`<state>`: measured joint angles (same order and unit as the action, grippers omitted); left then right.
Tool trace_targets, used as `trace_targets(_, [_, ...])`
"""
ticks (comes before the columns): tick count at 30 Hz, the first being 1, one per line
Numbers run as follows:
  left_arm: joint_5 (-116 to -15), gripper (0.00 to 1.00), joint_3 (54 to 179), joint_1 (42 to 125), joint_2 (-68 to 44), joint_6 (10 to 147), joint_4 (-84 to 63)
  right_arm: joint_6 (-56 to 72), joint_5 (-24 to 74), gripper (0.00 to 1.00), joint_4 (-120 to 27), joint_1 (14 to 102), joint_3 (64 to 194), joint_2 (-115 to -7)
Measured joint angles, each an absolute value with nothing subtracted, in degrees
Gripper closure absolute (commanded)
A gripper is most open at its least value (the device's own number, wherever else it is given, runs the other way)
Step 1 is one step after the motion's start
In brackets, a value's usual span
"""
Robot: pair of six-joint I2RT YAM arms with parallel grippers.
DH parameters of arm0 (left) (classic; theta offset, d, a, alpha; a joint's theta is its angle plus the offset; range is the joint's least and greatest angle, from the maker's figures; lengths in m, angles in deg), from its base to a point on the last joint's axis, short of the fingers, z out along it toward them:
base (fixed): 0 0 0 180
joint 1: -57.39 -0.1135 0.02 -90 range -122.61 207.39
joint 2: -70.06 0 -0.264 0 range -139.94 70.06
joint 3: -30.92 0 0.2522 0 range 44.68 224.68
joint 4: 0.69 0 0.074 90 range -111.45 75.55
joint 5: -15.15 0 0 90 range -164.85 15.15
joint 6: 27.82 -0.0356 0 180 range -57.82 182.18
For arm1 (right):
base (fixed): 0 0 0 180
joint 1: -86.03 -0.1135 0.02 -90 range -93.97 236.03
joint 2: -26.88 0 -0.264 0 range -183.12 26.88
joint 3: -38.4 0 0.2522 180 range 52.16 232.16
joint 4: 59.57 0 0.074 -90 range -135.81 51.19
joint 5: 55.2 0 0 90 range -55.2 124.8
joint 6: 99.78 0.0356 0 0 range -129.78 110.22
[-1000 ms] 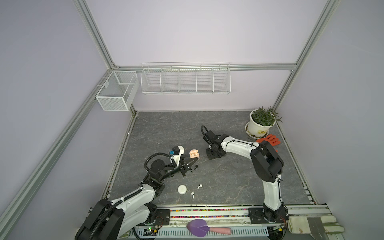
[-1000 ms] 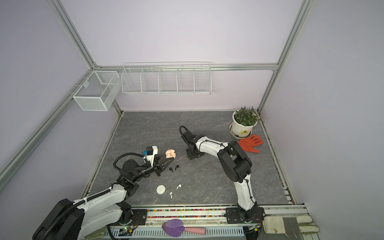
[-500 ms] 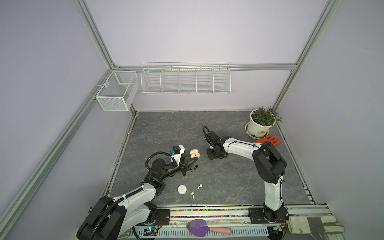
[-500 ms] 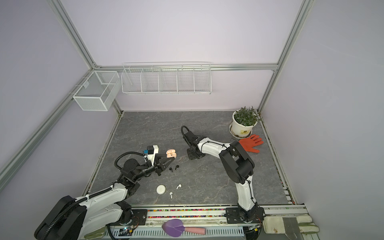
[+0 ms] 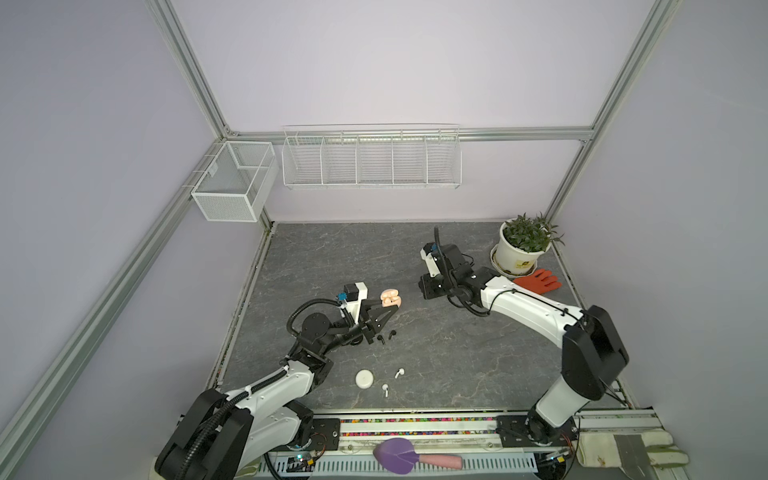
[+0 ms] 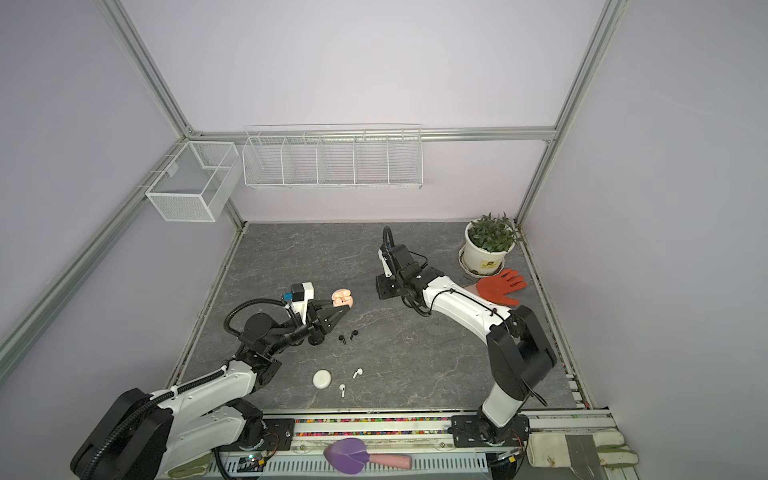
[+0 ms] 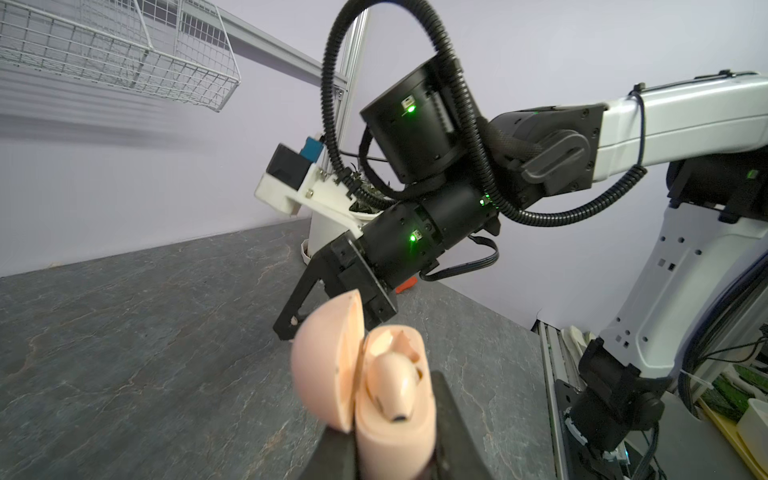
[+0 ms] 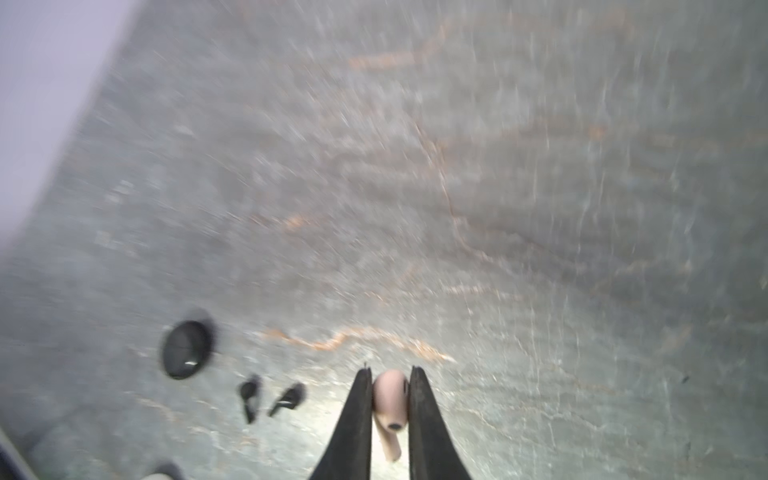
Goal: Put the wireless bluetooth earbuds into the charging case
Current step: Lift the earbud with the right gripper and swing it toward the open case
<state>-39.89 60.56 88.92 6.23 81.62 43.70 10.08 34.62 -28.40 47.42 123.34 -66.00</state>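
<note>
I align the pink earbud (image 8: 388,399) stem-first over what I judge to be the free socket of the charging case (image 7: 328,365). I lower slowly and release only once it seats. The right gripper (image 8: 390,374) is clamped on that earbud, jaws nearly together. The case sits just ahead of it, apart. The left gripper (image 7: 392,440) is clamped on the case body, lid open, with a seated earbud (image 7: 395,386) inside.

Both top views, high at 6 o'clock, share the whole table (image 5: 353,257). Left wrist camera faces 2 o'clock, low; right wrist camera looks closely down.
</note>
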Motion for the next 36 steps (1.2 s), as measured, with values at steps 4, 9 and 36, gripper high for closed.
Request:
trace_targets(4, [-39.6,1.0,62.35,88.92,4.59,82.87,46.35,9.95,31.56,0.93,-32.72,47.46,121.94,-59.29])
trace_targets(9, [-38.88,1.0,63.99,88.92,1.82,84.29,50.65,9.95,27.03,0.93,-38.63,47.66,119.95,-52.23])
trace_targets(36, [-33.09,1.0,66.59,88.92,-0.87,85.82,56.79,17.42,7.25,0.93,-62.84,44.12,111.49,-46.29])
